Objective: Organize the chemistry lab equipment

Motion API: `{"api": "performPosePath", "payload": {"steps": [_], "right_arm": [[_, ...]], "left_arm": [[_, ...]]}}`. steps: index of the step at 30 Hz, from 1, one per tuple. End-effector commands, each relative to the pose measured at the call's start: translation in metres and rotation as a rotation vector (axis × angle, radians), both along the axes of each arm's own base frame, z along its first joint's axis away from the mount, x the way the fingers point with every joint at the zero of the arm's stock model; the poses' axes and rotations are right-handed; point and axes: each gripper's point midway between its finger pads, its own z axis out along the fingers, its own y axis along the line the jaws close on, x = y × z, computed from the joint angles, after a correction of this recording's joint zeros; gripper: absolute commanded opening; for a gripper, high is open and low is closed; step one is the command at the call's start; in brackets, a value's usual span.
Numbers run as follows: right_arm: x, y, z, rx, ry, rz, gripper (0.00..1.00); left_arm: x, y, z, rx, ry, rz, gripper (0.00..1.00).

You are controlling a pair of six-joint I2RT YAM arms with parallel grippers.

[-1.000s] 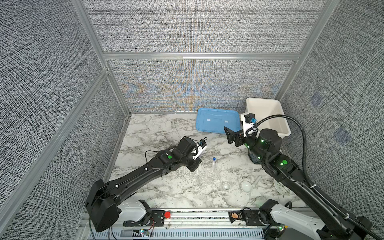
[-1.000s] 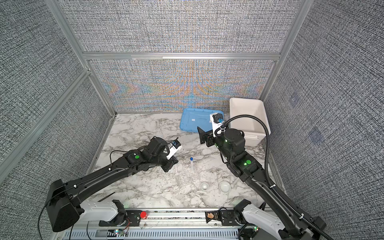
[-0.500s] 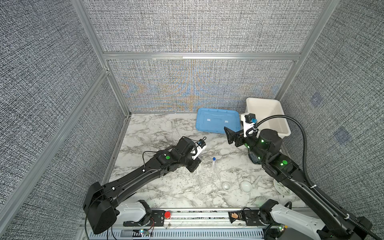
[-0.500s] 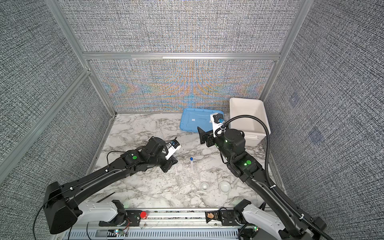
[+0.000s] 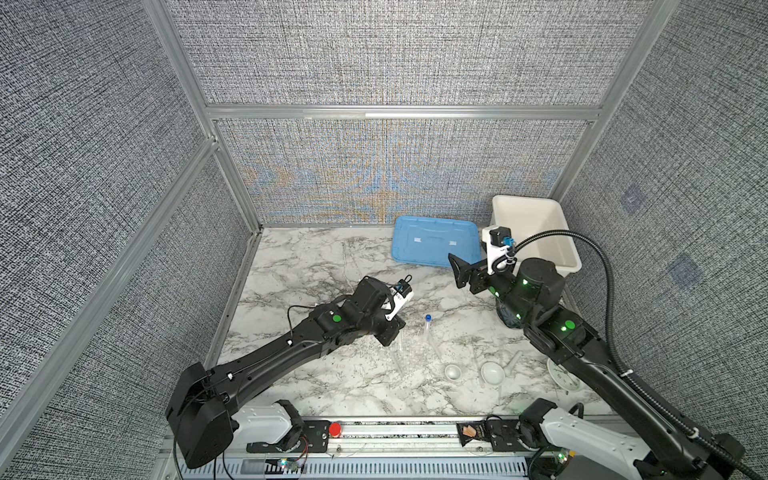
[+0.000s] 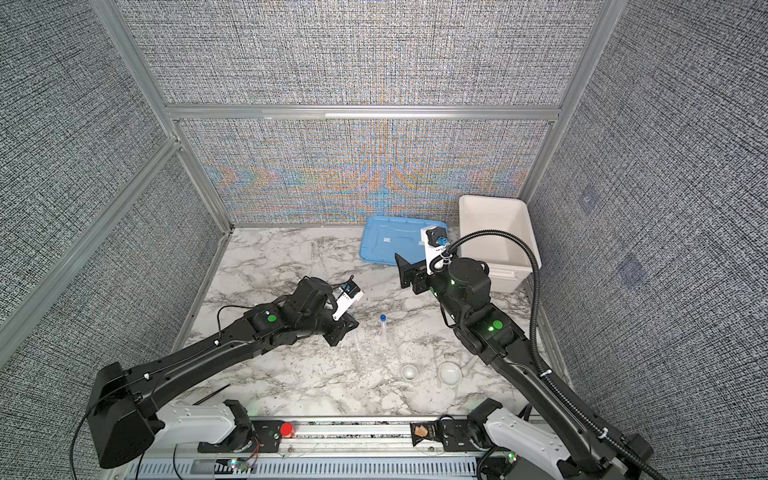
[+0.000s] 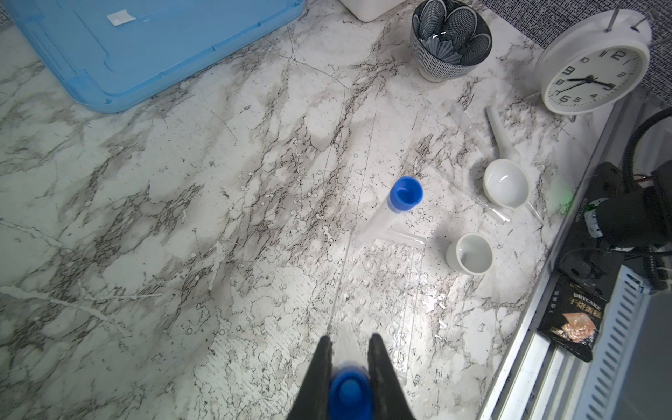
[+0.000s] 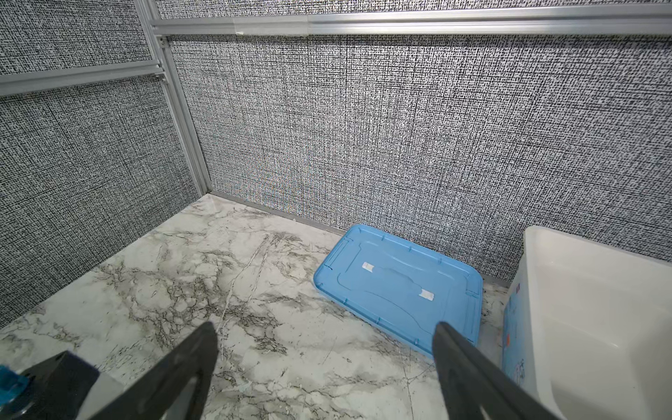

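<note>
My left gripper (image 7: 351,340) is shut on a slim clear tube by its blue cap (image 7: 350,394), over a clear rack (image 7: 382,291) at the table's middle; in both top views this gripper (image 5: 395,332) (image 6: 345,332) points down. A second blue-capped tube (image 7: 405,192) (image 5: 428,318) (image 6: 382,318) stands tilted at the rack's far end. Two small white bowls (image 5: 453,371) (image 5: 492,371) and a white pestle (image 7: 500,132) lie near the front right. My right gripper (image 8: 325,329) (image 5: 459,270) is open and empty, raised beside the blue lid.
A blue lid (image 5: 436,245) and a white bin (image 5: 536,232) stand at the back right. A dark patterned bowl (image 7: 451,40) and a white alarm clock (image 7: 592,69) are on the right, partly under the right arm. A metal rail (image 5: 395,432) runs along the front edge.
The left arm has shifted only slightly, with its gripper still shut on the tube over the same spot. The right arm has not moved.
</note>
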Motion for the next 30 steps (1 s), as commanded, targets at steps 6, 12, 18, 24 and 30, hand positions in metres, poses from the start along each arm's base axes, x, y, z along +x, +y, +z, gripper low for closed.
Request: {"api": "performPosePath", "payload": {"steps": [6,12,18,24,30], "right_arm": [[-0.001,-0.002,0.005,0.023,-0.012,-0.009,0.94],[0.000,-0.002,-0.009,0.010,0.013,-0.014,0.94],[0.001,-0.002,-0.008,0.017,0.015,-0.015,0.94],[-0.001,-0.002,-0.007,0.017,0.018,-0.012,0.94],[-0.005,-0.005,-0.006,0.015,0.017,-0.014,0.94]], "left_arm": [[-0.009,0.010,-0.004,0.050,0.024,-0.018,0.10],[-0.011,0.013,-0.002,0.038,0.014,-0.012,0.10],[-0.010,0.015,-0.019,0.049,0.023,0.004,0.10],[-0.009,0.013,-0.018,0.033,0.012,0.002,0.10],[-0.007,0.011,-0.023,0.033,-0.002,0.003,0.10]]}}
